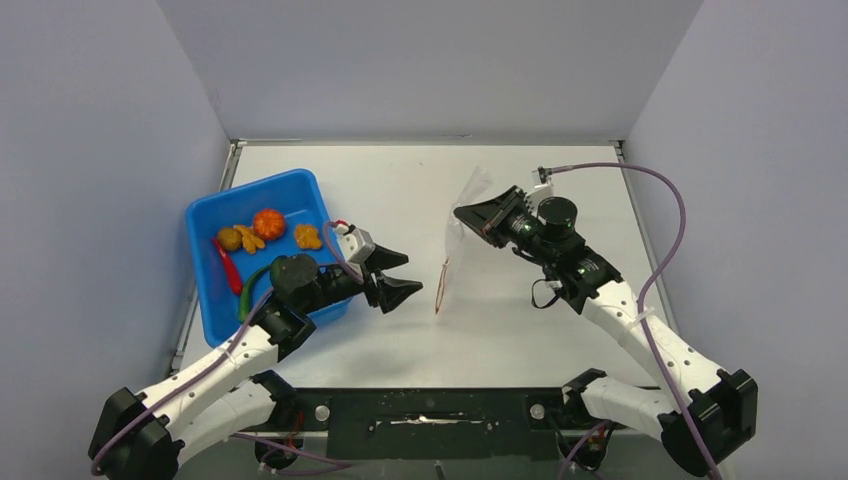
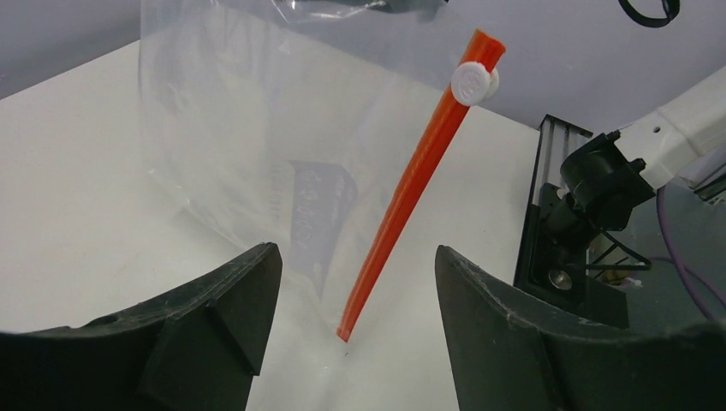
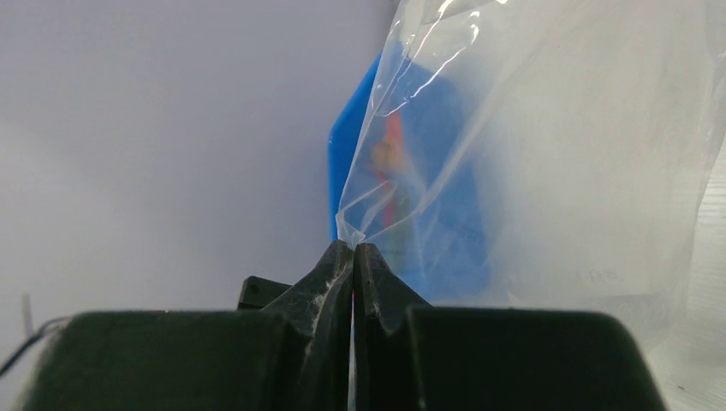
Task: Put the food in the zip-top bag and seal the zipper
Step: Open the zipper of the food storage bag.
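The clear zip-top bag (image 1: 462, 220) hangs in mid-table, pinched by my right gripper (image 1: 463, 214), which is shut on its edge (image 3: 353, 247). Its red-orange zipper (image 1: 441, 288) (image 2: 402, 193) slants down well above the table, with a white slider (image 2: 473, 82) near its top end. My left gripper (image 1: 398, 275) is open and empty, its fingertips (image 2: 257, 282) spread on either side of the zipper's lower end, a little short of it. The food lies in the blue tray (image 1: 205, 300): orange fruit (image 1: 268, 222), yellow-brown lumps (image 1: 240, 238), red chili (image 1: 230, 268), green piece (image 1: 252, 285).
The blue tray stands at the left, partly under my left arm. The right arm's base (image 2: 582, 223) shows in the left wrist view. Grey walls enclose the white table on three sides.
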